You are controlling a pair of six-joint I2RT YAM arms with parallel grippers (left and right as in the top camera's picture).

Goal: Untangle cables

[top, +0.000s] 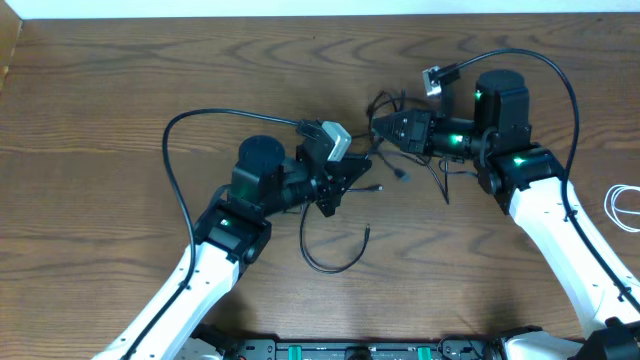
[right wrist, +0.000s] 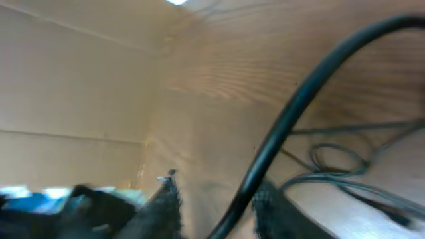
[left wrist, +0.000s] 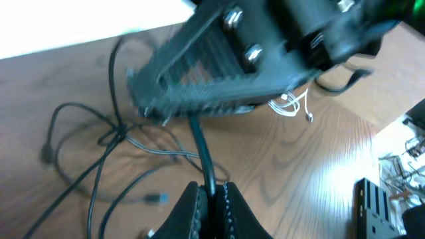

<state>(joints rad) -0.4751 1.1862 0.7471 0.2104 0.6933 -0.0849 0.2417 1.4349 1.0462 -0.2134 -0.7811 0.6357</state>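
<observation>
Nearest the left wrist lens, the left end effector (left wrist: 211, 191) is pinched tight on a thin black cable (left wrist: 199, 143). The cable rises from the closed tips toward the blurred dark bulk of the other arm (left wrist: 265, 53), which hides where it leads. In the right wrist view the right end effector (right wrist: 216, 192) stands partly open, its tips smeared by blur. A black cord (right wrist: 299, 99) runs up through the gap, and whether it touches either tip cannot be told. From overhead both end effectors sit close together at the middle of the desk (top: 120, 80), over a knot of black cables (top: 441, 183) whose crossings are too fine to follow. One loose black loop (top: 335, 270) lies nearer the arm bases. The white cable (top: 622, 205) lies well apart at the right edge, cut off by the frame.
</observation>
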